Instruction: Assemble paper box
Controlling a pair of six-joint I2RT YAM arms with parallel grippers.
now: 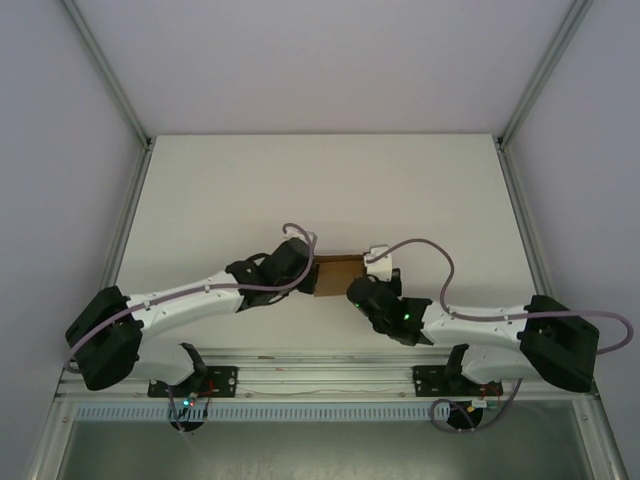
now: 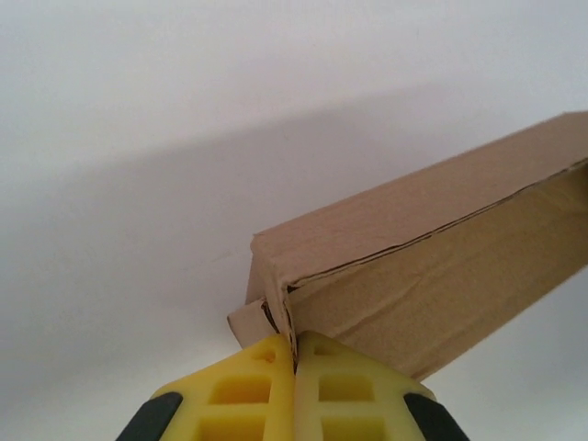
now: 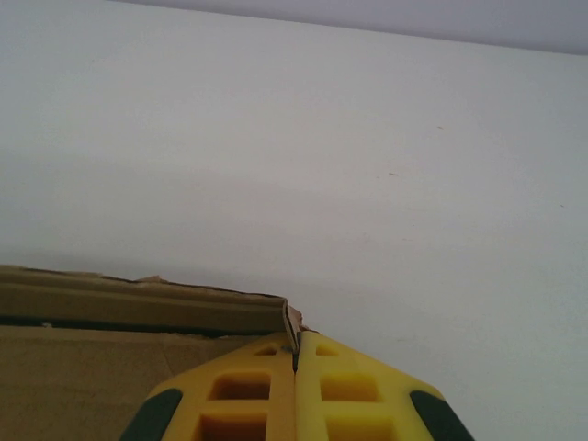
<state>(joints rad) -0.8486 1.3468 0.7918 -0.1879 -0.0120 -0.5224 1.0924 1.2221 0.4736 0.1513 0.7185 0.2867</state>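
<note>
Inspected from the left. Found left gripper at the left end of the paper box, toward the near middle of the white table, just ahead of both arm bases. Could not tell whether resting or lifted. Confirmed in the left wrist view: yellow fingers pressed together on a thin cardboard edge at a box corner, with a small tab protruding just beside them. Recorded box as a shallow rectangular shell, panels creased up, long seam slightly gapped.

Moved right. Found right gripper at the opposite end, likewise pinched on a cardboard edge at a corner, per the right wrist view.

Judged step in hand: holding both ends while closing the end flaps. Forming largely done; closure not verified.

Judged next move to call for a steady hold at one end and a controlled tuck of the loose tab, without crushing thin walls.
</note>
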